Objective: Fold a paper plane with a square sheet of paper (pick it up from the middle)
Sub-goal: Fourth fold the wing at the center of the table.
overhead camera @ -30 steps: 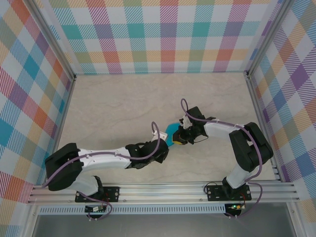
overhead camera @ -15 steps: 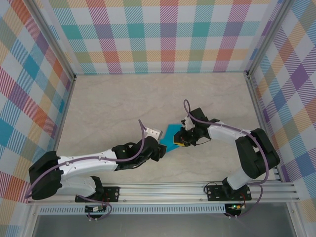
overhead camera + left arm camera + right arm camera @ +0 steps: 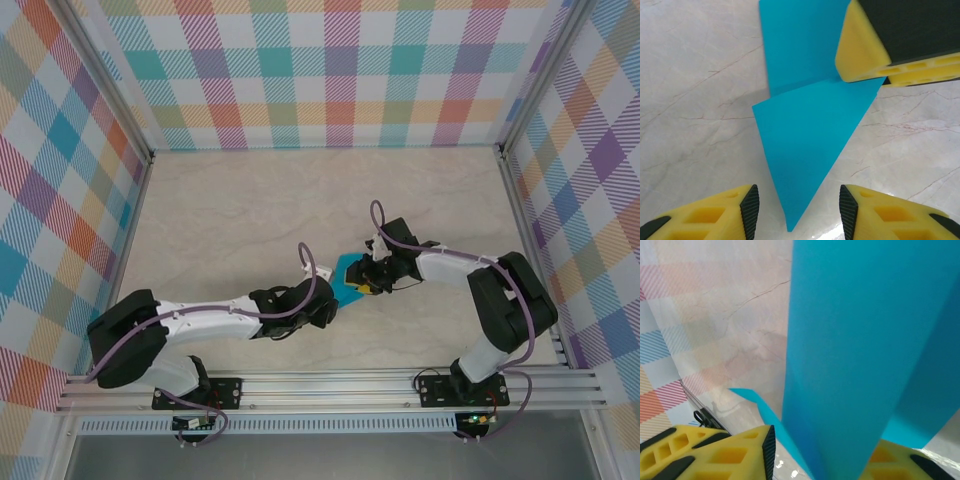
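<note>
The teal-blue square sheet of paper lies mid-table, folded into a pointed wedge with one flap standing up. The paper plane is this sheet, partly folded. In the left wrist view the paper points its sharp tip between the fingers of my left gripper, which is open and clear of it. My left gripper sits just near-left of the paper. My right gripper is at the paper's right edge. In the right wrist view the raised flap stands between the parted jaws of my right gripper, with a gap beside the left pad.
The marble-look table is walled by plaid panels at the back and both sides. An aluminium rail runs along the near edge by the arm bases. A yellow finger of the right gripper rests at the paper's far right corner.
The right gripper's jaws have spread apart, releasing their pinch on the paper. The left arm swung back to the left, then returned toward the paper's tip.
</note>
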`<state>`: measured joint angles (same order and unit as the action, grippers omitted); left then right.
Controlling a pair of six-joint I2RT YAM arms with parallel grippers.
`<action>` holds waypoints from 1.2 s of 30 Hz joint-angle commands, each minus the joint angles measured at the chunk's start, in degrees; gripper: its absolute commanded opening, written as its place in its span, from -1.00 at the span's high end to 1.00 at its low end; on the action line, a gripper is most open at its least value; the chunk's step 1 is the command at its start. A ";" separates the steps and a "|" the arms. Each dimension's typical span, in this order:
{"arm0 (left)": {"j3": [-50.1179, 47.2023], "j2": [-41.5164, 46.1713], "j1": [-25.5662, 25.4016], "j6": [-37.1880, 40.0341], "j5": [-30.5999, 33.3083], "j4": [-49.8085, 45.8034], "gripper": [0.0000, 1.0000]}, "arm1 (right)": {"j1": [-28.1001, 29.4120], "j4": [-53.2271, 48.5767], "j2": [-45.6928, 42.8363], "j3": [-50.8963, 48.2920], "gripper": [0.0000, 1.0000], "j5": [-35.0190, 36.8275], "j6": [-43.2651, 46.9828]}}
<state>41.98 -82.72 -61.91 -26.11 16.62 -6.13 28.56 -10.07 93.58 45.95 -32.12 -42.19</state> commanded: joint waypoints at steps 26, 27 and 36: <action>10.40 -13.42 -3.55 3.62 7.69 -6.57 0.26 | 0.27 -1.25 1.17 3.57 0.74 0.10 -0.38; 10.46 -13.46 -3.65 3.55 7.97 -6.61 0.30 | 0.24 -1.27 1.18 3.54 0.74 0.18 -0.35; 10.85 -14.37 -4.96 0.72 11.05 -8.19 0.41 | 0.27 -1.39 1.34 3.62 0.71 0.26 -0.50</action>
<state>51.57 -96.16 -65.82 -23.55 25.02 -12.53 28.56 -10.59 94.37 48.36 -31.97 -43.07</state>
